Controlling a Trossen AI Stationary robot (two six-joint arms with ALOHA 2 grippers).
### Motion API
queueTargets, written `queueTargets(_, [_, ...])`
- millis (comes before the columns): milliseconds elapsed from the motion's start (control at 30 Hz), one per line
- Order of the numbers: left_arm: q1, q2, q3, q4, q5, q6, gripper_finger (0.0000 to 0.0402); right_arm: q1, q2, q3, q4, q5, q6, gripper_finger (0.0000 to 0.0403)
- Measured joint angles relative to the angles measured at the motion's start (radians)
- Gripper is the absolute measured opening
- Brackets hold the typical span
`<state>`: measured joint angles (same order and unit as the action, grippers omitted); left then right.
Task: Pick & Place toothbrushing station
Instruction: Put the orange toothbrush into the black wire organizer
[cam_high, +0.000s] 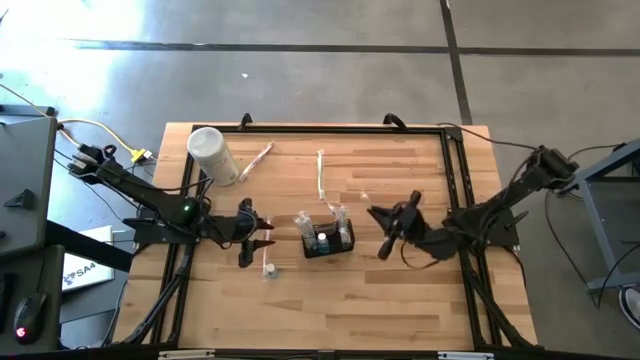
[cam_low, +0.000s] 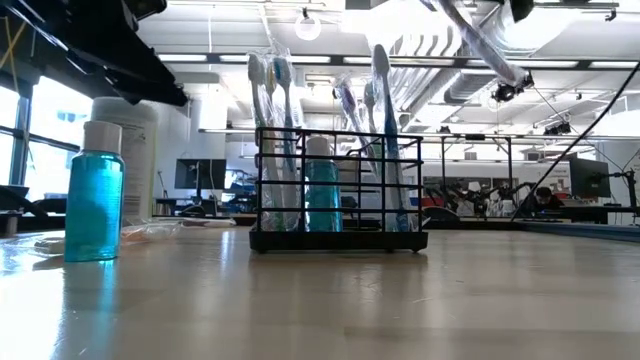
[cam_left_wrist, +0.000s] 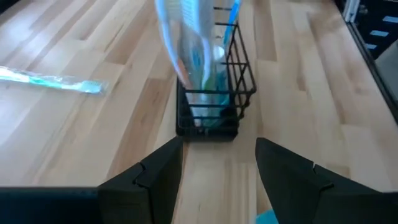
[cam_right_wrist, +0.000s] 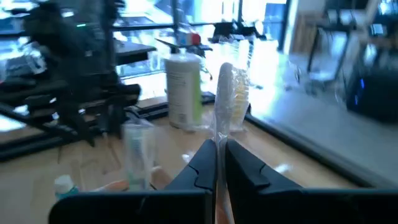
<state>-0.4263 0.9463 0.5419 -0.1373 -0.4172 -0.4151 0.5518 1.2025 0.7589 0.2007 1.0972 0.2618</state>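
From above, I see the toothbrushing station (cam_high: 328, 239), a black wire rack, mid-table, my left gripper (cam_high: 262, 233) beside it, my right gripper (cam_high: 388, 232) opposite. At table height, a blue bottle (cam_low: 94, 204) stands apart from the rack. Left fingers (cam_left_wrist: 149, 180) spread, empty. Right fingers (cam_right_wrist: 200, 168) pinch a wrapped toothbrush (cam_right_wrist: 224, 106).

A white canister (cam_high: 212, 155), 3 wrapped toothbrushes (cam_high: 320, 175) and a blue bottle (cam_low: 94, 192) share the table (cam_high: 400, 300).
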Motion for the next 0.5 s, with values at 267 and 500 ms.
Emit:
queueTargets(267, [0.000,0.001,0.000,0.016,0.018,0.018,0.0200,0.025,0.174,0.000,0.419,-0.184,-0.319,0.0011])
queueTargets(500, [0.000,0.001,0.000,0.015,0.018,0.017,0.0200,0.009,0.313,-0.001,0.819,-0.335,-0.573,0.0008])
